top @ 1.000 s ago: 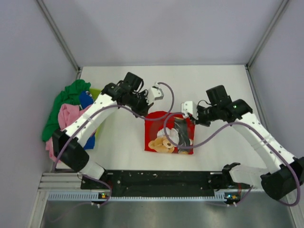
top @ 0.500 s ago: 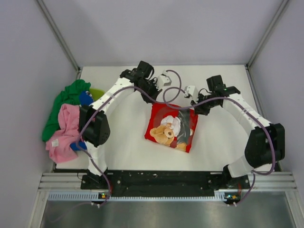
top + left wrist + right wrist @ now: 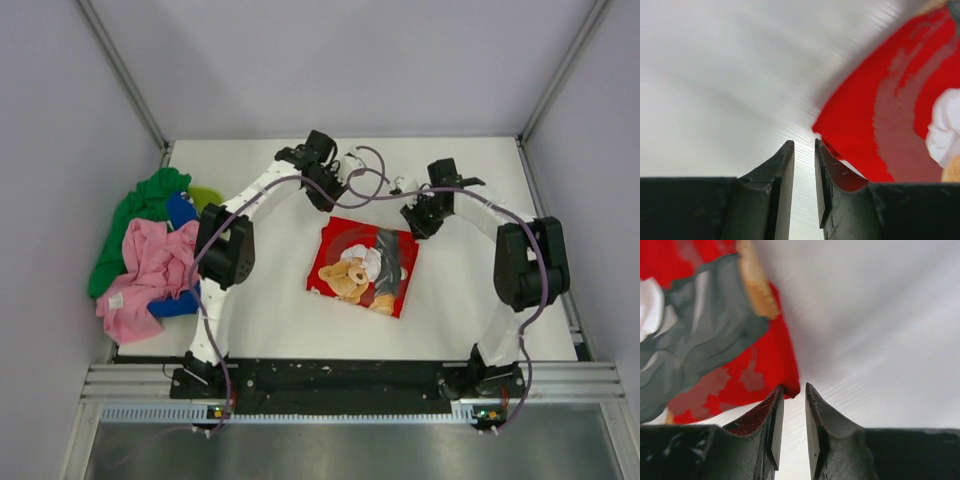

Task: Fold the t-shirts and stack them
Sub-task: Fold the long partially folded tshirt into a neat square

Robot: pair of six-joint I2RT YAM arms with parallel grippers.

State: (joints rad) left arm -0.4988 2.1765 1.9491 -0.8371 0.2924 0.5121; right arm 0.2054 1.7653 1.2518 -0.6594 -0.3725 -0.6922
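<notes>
The red t-shirt (image 3: pixel 345 250) with the teddy-bear print lies folded, slightly askew, at the table's middle. My left gripper (image 3: pixel 333 196) is just beyond its far left corner. In the left wrist view (image 3: pixel 803 145) the jaws stand a narrow gap apart with only table between them, and the red cloth (image 3: pixel 875 115) lies to the right. My right gripper (image 3: pixel 413 221) is at the far right corner. In the right wrist view (image 3: pixel 793 387) the jaws are narrowly apart and empty, the red corner (image 3: pixel 785 375) beside the left finger. Green (image 3: pixel 140 205), pink (image 3: pixel 150 270) and blue (image 3: pixel 181 208) t-shirts are heaped at the left edge.
A lime-green basket (image 3: pixel 205 194) peeks out behind the heap at the left. Grey walls and metal frame posts (image 3: pixel 125 75) close in the table on three sides. Cables (image 3: pixel 365 170) loop between the two wrists above the red shirt.
Both arms have reached further toward the back of the table. The red shirt has been dragged back and turned slightly. Both grippers now sit just off its far corners, with nothing between the jaws.
</notes>
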